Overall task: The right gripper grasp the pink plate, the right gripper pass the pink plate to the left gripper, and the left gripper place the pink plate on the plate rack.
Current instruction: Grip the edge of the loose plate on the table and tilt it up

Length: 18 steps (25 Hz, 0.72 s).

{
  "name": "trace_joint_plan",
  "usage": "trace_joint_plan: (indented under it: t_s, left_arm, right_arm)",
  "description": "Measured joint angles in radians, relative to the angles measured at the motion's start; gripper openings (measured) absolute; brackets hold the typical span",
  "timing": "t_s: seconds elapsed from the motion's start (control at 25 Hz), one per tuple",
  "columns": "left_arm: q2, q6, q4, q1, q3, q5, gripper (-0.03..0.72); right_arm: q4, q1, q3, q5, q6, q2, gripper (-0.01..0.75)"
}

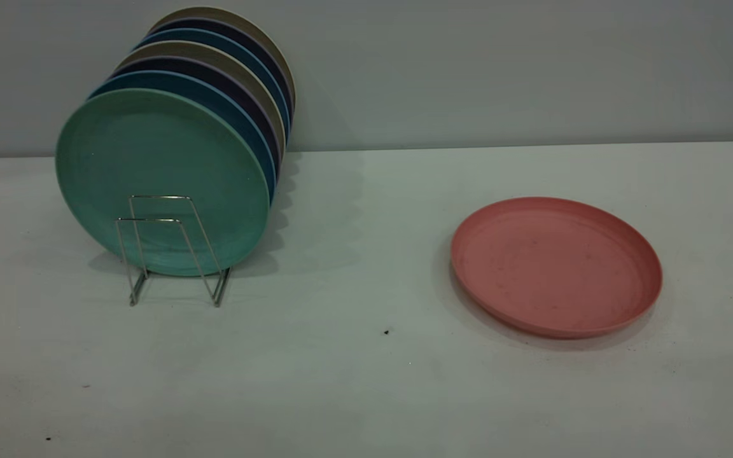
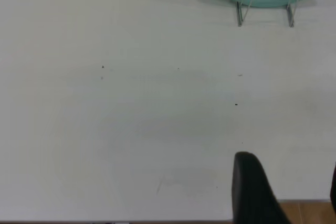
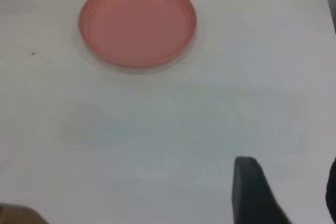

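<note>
The pink plate [image 1: 556, 264] lies flat on the white table at the right; it also shows in the right wrist view [image 3: 137, 22]. The plate rack [image 1: 172, 248] stands at the left, its front wire loops free; its feet show in the left wrist view [image 2: 265, 3]. Neither gripper shows in the exterior view. My right gripper [image 3: 286, 192] is open and empty, well short of the pink plate. My left gripper [image 2: 286, 190] is open and empty above the table's near edge, far from the rack.
Several plates stand upright in the rack, a green plate [image 1: 161, 181] in front, with blue, dark purple and beige ones behind. The table's front edge [image 2: 310, 201] shows with brown floor beyond it. A grey wall rises behind the table.
</note>
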Motion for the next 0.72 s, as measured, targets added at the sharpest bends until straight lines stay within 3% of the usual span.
trace_joint_plan:
  t_s: [0.4, 0.56, 0.72]
  left_arm:
    - [0.036, -0.01, 0.039, 0.0, -0.05, -0.022, 0.391]
    - [0.228, -0.023, 0.042, 0.0, -0.14, -0.047, 0.399]
    - [0.501, 0.007, 0.042, 0.0, -0.215, -0.149, 0.449]
  right_arm:
    - [0.005, 0.0, -0.011, -0.01, 0.0, 0.028, 0.36]
    - [0.02, 0.0, -0.057, -0.121, 0.0, 0.204, 0.404]
    - [0.045, 0.0, -0.106, -0.244, -0.007, 0.461, 0.466]
